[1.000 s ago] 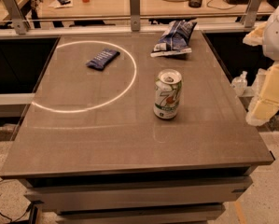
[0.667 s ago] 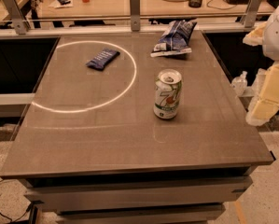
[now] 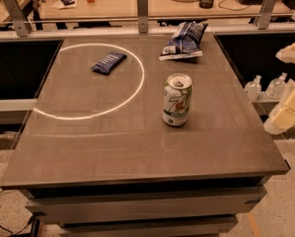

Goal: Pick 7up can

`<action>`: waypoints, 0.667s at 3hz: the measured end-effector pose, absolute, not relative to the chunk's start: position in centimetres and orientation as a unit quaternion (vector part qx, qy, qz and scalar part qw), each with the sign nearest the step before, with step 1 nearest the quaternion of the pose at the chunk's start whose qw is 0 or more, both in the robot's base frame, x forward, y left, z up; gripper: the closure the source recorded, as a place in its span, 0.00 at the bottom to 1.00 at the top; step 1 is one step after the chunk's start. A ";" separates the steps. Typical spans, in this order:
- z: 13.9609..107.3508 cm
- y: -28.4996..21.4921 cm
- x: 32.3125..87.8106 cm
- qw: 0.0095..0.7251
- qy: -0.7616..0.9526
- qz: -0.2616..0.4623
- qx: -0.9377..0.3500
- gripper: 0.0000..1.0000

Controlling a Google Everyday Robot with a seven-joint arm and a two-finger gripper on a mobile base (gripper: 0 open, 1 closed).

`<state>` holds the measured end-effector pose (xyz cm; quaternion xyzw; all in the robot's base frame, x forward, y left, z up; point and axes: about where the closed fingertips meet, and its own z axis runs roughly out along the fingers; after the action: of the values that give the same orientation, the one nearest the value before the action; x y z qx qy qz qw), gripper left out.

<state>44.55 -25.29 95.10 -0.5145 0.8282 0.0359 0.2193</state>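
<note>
End effector (image 3: pixel 285 118) at right frame edge, beside table (image 3: pixel 137 152); open. 7up can (image 3: pixel 177 100) upright on table, well apart to left of end effector, not touched

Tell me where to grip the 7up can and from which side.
I'd take the 7up can around its mid-body, coming in level from the right, where the gripper sits beyond the table edge. The can stands upright and apart from the chip bag behind it, so its round sides are free.
</note>
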 end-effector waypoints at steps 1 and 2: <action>93.0 -26.8 44.9 0.300 0.825 0.083 -0.471 0.00; 92.1 -26.7 45.4 0.400 0.785 0.120 -0.458 0.00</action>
<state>45.36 -26.71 92.10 -0.4578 0.7848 0.1200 0.4002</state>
